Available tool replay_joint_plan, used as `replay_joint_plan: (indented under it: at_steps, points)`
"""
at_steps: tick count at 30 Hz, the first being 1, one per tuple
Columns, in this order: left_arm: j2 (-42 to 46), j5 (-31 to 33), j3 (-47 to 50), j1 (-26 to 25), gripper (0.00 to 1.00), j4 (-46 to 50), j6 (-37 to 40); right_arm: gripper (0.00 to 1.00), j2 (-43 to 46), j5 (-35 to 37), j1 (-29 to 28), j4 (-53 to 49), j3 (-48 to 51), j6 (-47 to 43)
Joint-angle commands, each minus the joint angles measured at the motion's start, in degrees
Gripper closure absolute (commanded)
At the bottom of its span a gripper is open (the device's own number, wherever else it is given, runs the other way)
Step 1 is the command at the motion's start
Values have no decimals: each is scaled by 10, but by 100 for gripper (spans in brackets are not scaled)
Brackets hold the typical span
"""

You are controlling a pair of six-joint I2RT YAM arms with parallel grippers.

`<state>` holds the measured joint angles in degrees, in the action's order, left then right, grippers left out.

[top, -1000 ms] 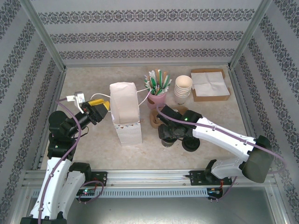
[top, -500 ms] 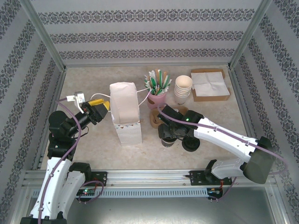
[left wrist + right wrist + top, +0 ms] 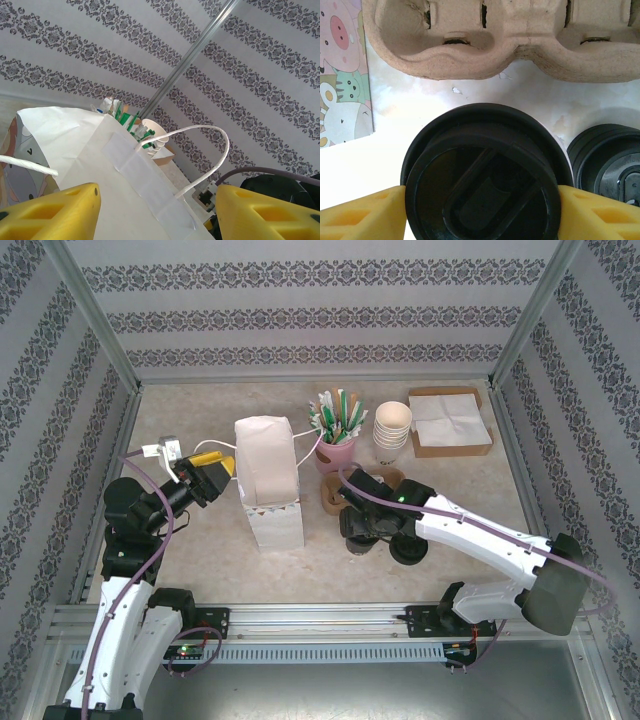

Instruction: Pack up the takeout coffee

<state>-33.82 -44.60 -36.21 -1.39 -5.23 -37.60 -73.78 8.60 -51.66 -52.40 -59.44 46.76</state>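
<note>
At far left, the left gripper [image 3: 208, 471] hovers at the side of a white paper bag [image 3: 268, 475] standing on the table [image 3: 200, 560]. In the left wrist view its yellow fingers [image 3: 50, 212] stand well apart, with the bag's top edge and a looped white handle [image 3: 202, 155] lying between them; whether they touch the paper cannot be told.

Right of the bag, a pink cup of straws [image 3: 336, 440] stands toward the back, with a brown pulp carrier [image 3: 331, 498] on the table in front of it. Just beyond the carrier, toward the arms, sits the coffee [image 3: 358, 543], upright under its black lid. The right gripper [image 3: 362, 525] reaches down over it. Seen from the right wrist camera, the yellow fingers [image 3: 360, 212] stand on both sides of the coffee's lid, not yet clamped on it.

A low stack of loose black lids [image 3: 408, 548] lies just beside the coffee on its right. Cream cups [image 3: 392, 428] and a napkin box [image 3: 450, 422] stand at the back right.
</note>
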Motion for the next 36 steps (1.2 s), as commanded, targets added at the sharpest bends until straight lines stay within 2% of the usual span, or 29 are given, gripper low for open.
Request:
replay_joint_plan:
  at_steps: [1, 18, 36]
  points:
    - [1, -8, 7, 1, 37, -28, -3, 28, -3, -6, -7, -7, 26, 20]
    - [1, -6, 7, 1, 37, -28, -3, 29, 13, 18, -11, -33, -14, 6]
    - [-1, -6, 7, 1, 37, -28, -3, 29, 32, 12, -11, 3, 55, 25]
